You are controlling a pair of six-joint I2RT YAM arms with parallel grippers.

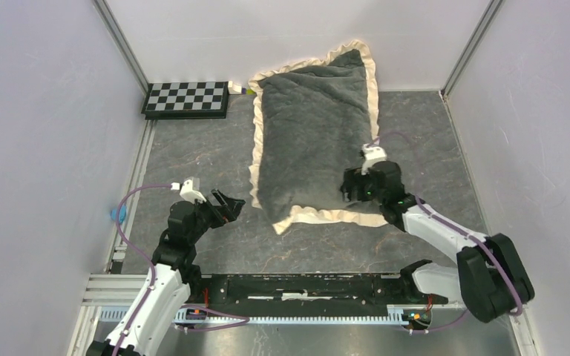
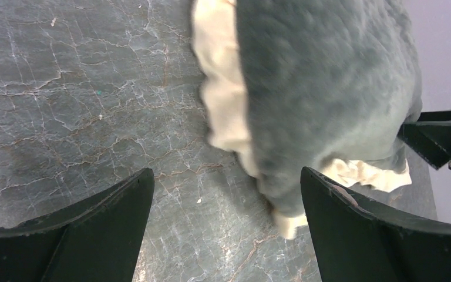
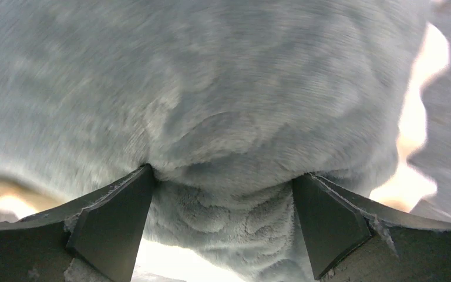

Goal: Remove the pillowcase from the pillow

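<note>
Black rail (image 1: 304, 285): runs along the near table edge, with both arm bases bolted by it.
Grey marbled table (image 1: 193, 156): bare top showing to the left and right of the cover.
Left gripper (image 1: 228, 203): low over the table, just off the cover's near left corner and not touching it. Fingers (image 2: 111, 223) are spread wide with nothing between them. The wrist view shows table and frill past the tips.
Right gripper (image 1: 355, 194): on the cover's near right part, just inside the near frill. Fingers (image 3: 111, 223) are spread wide and pushed into the grey face, with a fold of fabric bulging between the two tips. No clamp is seen.
Pillowcase (image 1: 312, 126): lies mid-table with its dark grey quilted face up and its long axis running near to far. It is tilted a little, and the far end is up against the back wall. It looks plump and filled.
Frill (image 1: 326, 217): cream ruffle around the edges, with the near strip lying flat on the table.
Pillow: hidden inside the cover, so only its bulk shows.
Blue bit (image 1: 117, 215): small item at the left table edge, too small to tell what it is.
Checkerboard (image 1: 187, 98): black-and-white board flat in the far left corner, apart from the cover.
White tag (image 1: 237, 88): small item between the board and the cover's far left corner.
</note>
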